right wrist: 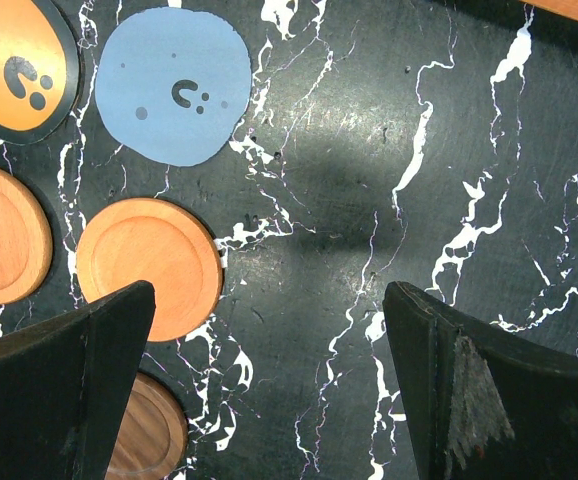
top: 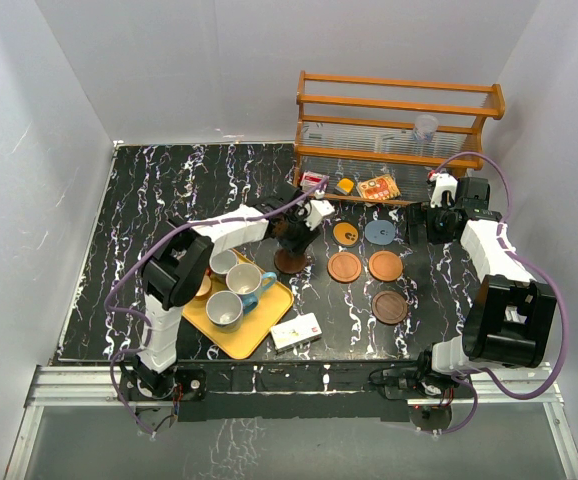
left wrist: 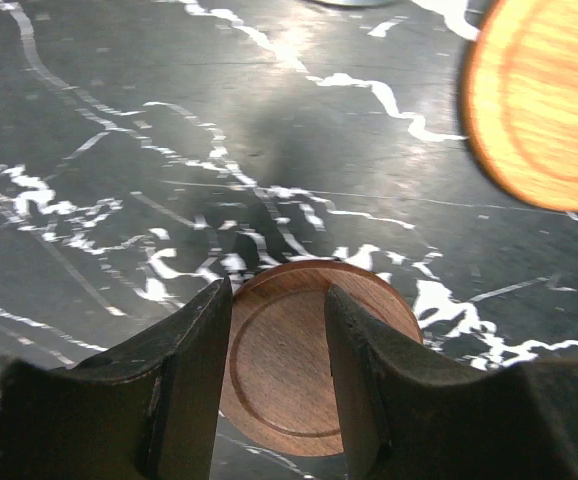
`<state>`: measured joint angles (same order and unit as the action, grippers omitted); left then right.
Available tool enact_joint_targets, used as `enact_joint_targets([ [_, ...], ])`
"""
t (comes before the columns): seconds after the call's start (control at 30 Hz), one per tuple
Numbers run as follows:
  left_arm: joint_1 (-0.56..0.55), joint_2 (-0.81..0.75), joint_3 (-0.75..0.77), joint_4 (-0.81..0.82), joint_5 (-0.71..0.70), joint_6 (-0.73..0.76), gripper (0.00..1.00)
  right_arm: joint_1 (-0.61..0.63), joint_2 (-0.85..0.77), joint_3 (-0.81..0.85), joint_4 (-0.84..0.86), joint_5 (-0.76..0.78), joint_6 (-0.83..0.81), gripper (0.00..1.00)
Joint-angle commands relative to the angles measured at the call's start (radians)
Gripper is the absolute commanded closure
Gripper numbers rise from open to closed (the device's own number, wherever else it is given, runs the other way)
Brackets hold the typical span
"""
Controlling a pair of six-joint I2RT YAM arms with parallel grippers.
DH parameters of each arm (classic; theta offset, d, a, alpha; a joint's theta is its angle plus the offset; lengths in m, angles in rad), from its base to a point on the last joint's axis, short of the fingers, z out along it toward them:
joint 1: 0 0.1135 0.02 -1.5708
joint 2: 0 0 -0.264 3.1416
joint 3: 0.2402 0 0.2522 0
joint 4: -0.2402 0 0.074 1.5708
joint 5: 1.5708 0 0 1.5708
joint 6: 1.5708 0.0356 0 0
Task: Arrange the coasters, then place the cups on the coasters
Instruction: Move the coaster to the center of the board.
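Note:
A dark brown coaster (top: 290,262) (left wrist: 279,370) lies flat on the black marbled table. My left gripper (top: 294,240) (left wrist: 279,290) hovers just over it, jaws part-way open, nothing between them. To its right lie an orange black-rimmed coaster (top: 346,233) (right wrist: 9,65), a grey-blue one (top: 380,232) (right wrist: 174,88), two orange-brown ones (top: 345,266) (top: 386,265) and another dark brown one (top: 390,307). A white cup (top: 223,262), a blue cup (top: 250,283) and a grey cup (top: 225,309) stand on the yellow tray (top: 259,327). My right gripper (top: 412,226) (right wrist: 269,295) is wide open above bare table, right of the coasters.
A wooden rack (top: 399,115) holding a clear plastic cup (top: 425,127) stands at the back right, with snack packets (top: 379,187) on its lower shelf. A white box (top: 296,332) lies by the tray near the front edge.

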<state>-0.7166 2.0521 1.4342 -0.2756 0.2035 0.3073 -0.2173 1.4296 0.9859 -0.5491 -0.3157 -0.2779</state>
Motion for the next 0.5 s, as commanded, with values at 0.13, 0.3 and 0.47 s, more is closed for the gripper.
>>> enact_joint_targets([
  [0.13, -0.114, 0.038, -0.121, -0.181, 0.046, 0.028, 0.59, -0.004, -0.011, 0.031, 0.038, 0.009, 0.008, 0.02],
  [0.3, -0.176, 0.035, -0.123, -0.175, 0.048, 0.035, 0.59, -0.004, -0.009, 0.031, 0.038, 0.011, 0.006, 0.02],
  [0.47, -0.230, 0.049, -0.104, -0.177, 0.057, 0.034, 0.59, -0.004, -0.010, 0.031, 0.038, 0.014, 0.006, 0.02],
])
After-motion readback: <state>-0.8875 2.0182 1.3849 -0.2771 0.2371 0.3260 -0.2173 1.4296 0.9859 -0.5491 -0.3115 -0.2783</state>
